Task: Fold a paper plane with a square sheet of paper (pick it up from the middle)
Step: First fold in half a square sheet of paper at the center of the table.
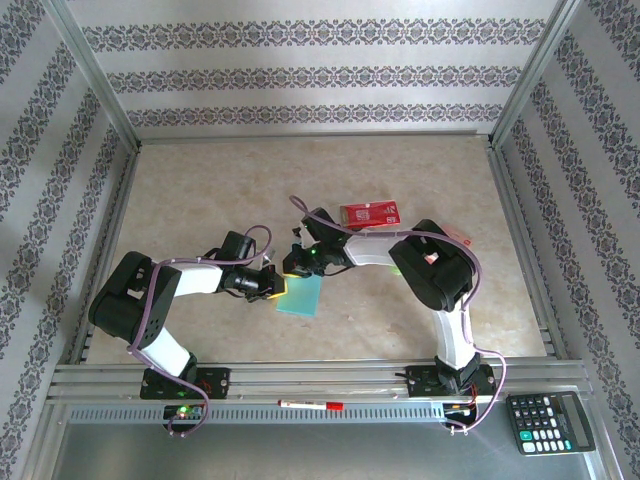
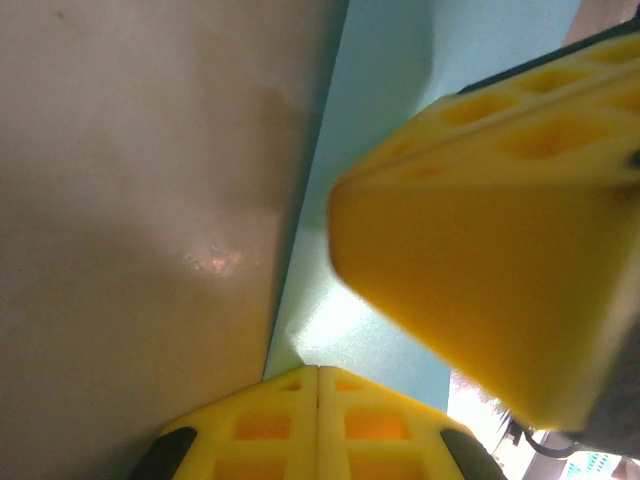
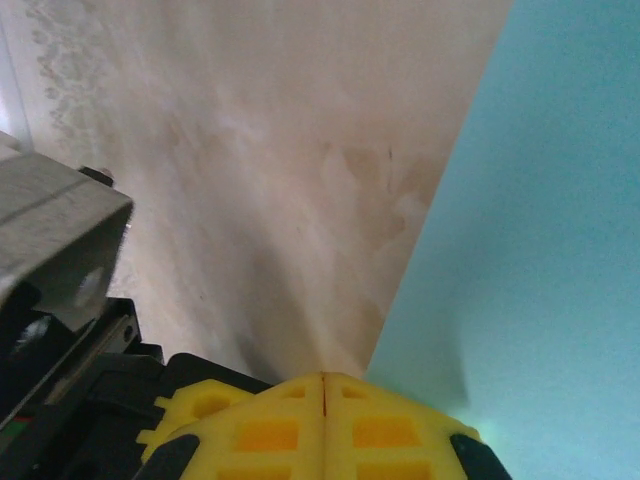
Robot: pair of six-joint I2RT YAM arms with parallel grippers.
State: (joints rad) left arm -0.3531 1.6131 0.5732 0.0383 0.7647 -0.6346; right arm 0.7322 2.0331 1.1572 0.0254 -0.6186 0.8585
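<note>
Left gripper (image 1: 268, 283) and right gripper (image 1: 298, 265), both shut, at edge of square sheet of paper (image 1: 302, 298); no crease visible, folding apparently all ahead.

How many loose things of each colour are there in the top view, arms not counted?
Light blue: 1, paper
Red: 2, packet and pen
Black: 1, calculator
Green: 1, thing partly under the right arm
Total: 5
Not counted: a pinkish edge by the right arm, too hidden to name.
</note>
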